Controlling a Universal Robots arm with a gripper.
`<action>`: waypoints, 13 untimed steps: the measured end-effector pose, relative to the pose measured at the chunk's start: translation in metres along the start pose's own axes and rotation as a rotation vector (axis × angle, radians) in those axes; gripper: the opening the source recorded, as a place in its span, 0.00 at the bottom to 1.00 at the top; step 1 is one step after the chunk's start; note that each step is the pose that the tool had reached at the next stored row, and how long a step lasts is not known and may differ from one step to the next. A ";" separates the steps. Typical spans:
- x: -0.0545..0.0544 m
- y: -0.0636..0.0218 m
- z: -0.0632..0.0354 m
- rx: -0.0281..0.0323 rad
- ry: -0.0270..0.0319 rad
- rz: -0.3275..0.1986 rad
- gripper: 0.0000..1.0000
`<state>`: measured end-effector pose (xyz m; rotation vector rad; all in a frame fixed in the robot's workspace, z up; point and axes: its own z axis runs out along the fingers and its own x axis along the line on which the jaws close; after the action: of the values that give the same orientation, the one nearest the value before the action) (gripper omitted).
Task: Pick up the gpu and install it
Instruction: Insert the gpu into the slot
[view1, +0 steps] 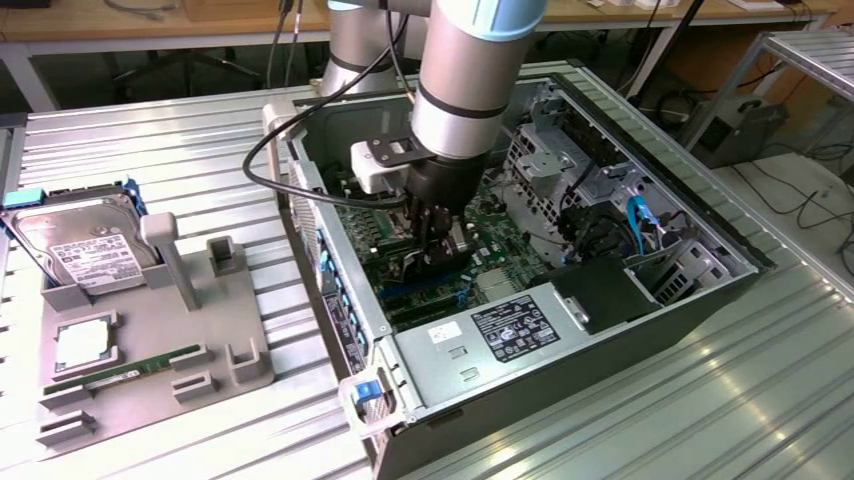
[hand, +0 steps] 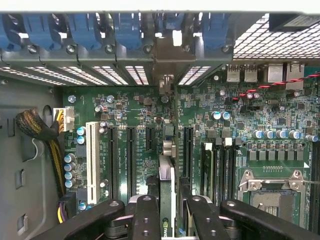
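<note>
The gripper (hand: 167, 210) is grasping the gpu (hand: 168, 175) edge-on between its fingers. It is down in its slot inside the open computer case (view1: 694, 215), on the green motherboard (hand: 130, 100).

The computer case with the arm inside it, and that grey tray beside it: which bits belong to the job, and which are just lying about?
In the job:
gpu, held edge-on in the gripper
motherboard
computer case

Lying about:
hard drive
memory stick
grey tray

PC case (view1: 694, 300) lies open on the worktop (view1: 174, 150) — parts tray (view1: 240, 300) at the exterior view's left; tool (view1: 438, 245) inside the case, gpu (hand: 167, 200) edge-on in its slot on motherboard (hand: 135, 107).
</note>
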<state>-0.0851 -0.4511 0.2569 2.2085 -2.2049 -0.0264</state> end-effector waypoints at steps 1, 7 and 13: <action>0.000 0.0000 0.0001 0.0001 -0.0002 0.000 0.26; 0.000 0.0000 0.0002 0.0001 -0.0002 0.000 0.26; 0.000 0.0001 0.0006 0.0005 -0.0010 0.000 0.27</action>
<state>-0.0852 -0.4509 0.2563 2.2090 -2.2060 -0.0270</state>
